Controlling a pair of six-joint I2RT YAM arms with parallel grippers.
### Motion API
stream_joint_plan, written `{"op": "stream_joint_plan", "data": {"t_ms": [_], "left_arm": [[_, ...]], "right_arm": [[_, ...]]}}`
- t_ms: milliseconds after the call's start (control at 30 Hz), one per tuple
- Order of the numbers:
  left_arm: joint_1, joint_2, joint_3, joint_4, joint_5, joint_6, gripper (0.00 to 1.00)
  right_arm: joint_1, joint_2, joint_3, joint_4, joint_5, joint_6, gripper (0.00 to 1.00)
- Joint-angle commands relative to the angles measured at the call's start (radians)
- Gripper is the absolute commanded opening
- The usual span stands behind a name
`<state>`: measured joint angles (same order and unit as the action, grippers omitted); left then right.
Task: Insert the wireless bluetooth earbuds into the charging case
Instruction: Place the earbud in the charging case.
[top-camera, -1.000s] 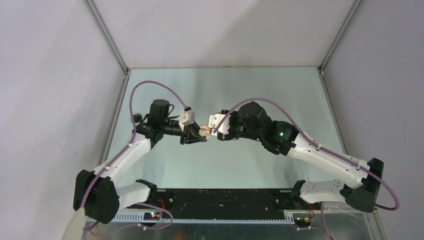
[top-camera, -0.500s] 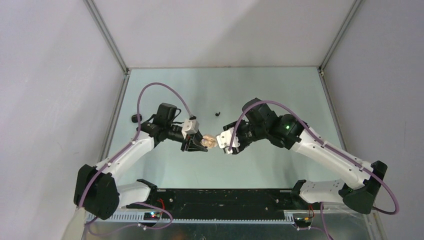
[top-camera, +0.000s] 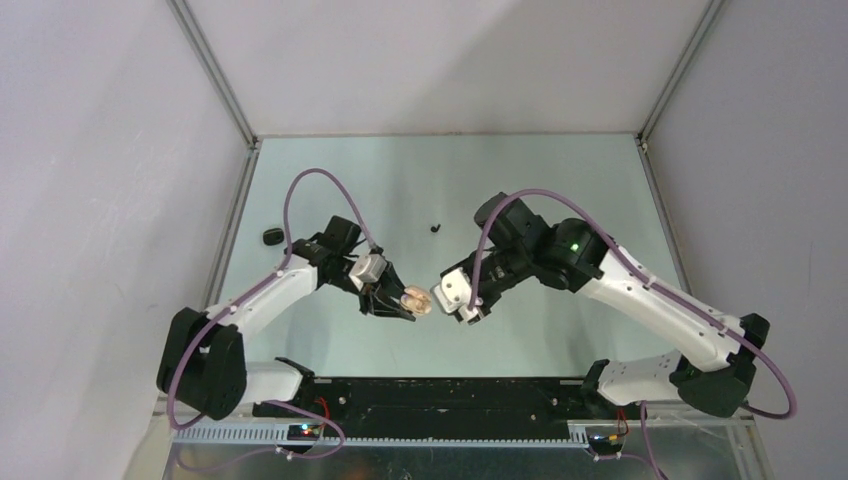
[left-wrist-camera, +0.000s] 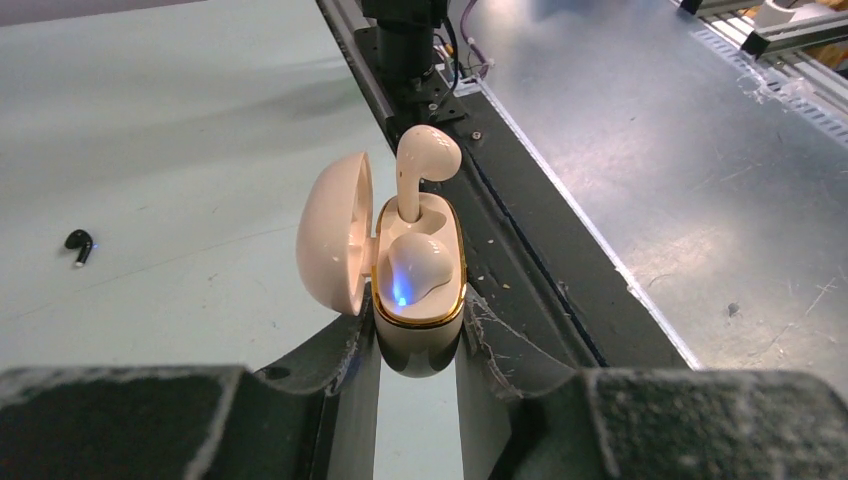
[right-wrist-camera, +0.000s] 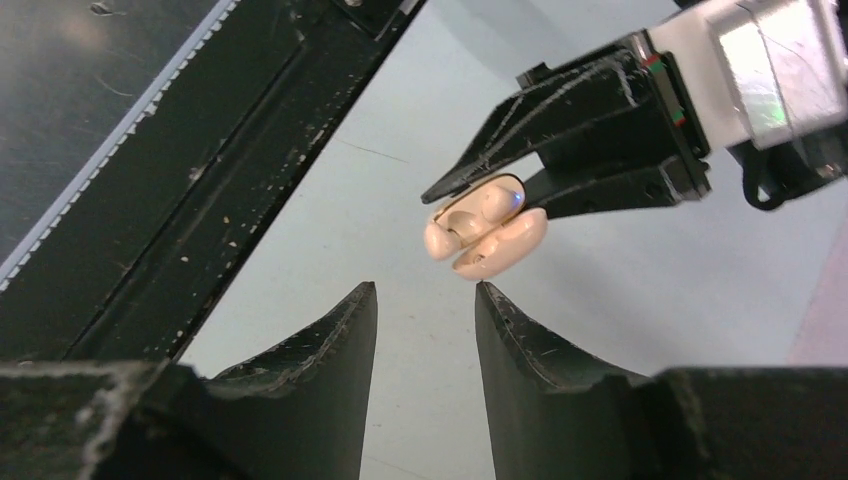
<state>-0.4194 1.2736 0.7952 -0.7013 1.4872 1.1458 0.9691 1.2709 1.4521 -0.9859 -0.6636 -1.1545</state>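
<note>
Two cream-white, short-stemmed plastic earbuds are showing from where I am standing, both at the glossy cream-white oval charging case with the gold rim. The left hand is clamping that case by its lower body between both fingers, with the lid hanging open to one side. One cream earbud is lying down in its well, a blue light glowing on it. The other cream earbud is standing stem-down in the well farther from the hand, its head poking well above the rim. The right hand is hovering just in front of the case with its fingers apart and nothing between them.

To my eye the risk is sitting with that upright bud. It is looking only half seated, so a press from the right hand that is off-line could jam the stem against the well's edge. It could also flip the bud out onto the pale green surface. A hard push might slide the smooth case through the left hand's fingers, and the open lid is leaving little room for a wide finger.

Counting: one case and two cream earbuds. One tiny black earbud is lying on the surface well off to the side of the left hand. One more small dark thing is lying out past the left arm, too small for me to name.
</note>
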Motion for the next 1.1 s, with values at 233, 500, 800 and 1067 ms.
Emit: {"op": "stream_joint_plan", "data": {"t_ms": [233,500,800,1067], "left_arm": [[-0.004,0.007,0.018,-0.066,0.081,0.117,0.0],[-0.005,0.007,0.018,-0.053,0.066,0.102,0.0],[-0.004,-0.002,0.015,-0.041,0.051,0.091,0.0],[-0.004,0.002,0.017,-0.036,0.044,0.085,0.0]], "right_arm": [[0.055,0.072,0.066,-0.042,0.015,0.006,0.42],[0.091,0.081,0.015,0.069,0.086,0.096,0.37],[0.11,0.108,-0.013,0.107,0.133,0.105,0.36],[0.115,0.116,-0.037,0.141,0.162,0.123,0.31]]}}
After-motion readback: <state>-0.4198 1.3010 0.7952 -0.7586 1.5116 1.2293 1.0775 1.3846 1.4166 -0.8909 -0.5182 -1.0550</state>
